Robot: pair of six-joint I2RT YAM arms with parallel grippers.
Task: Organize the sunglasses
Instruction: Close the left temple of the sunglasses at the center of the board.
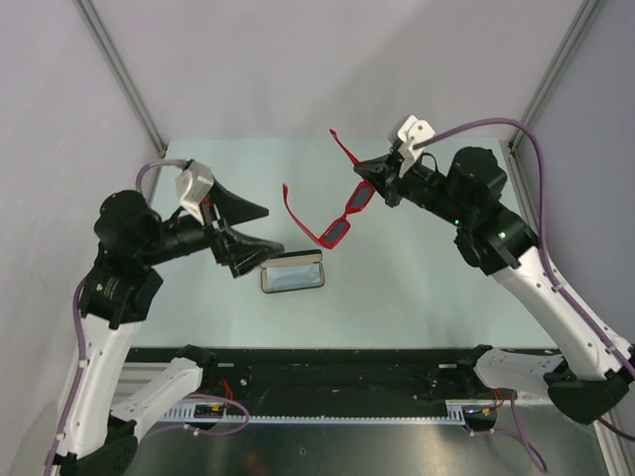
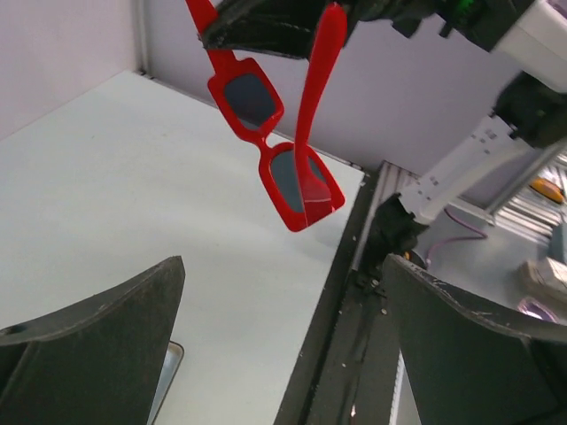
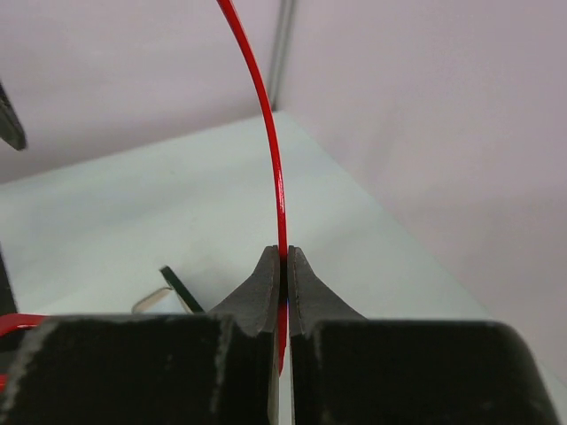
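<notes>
Top external view: locate the sunglasses [image 1: 337,220] raised clear of the surface [image 1: 446,278], with both temples unfolded and the lenses hanging down and to the left. Confirm in the right wrist view the right pincer [image 3: 283,258] clamped tight on one thin red temple. Note the left pincer [image 1: 248,230] spread wide apart, gripping nothing and aimed at the dangling frame. Find the case [image 1: 293,271] flat on the surface below the frame, just beside the left pincer and apparently open. Treat pick-up as complete. Treat temple folding and placement into the case as outstanding.
</notes>
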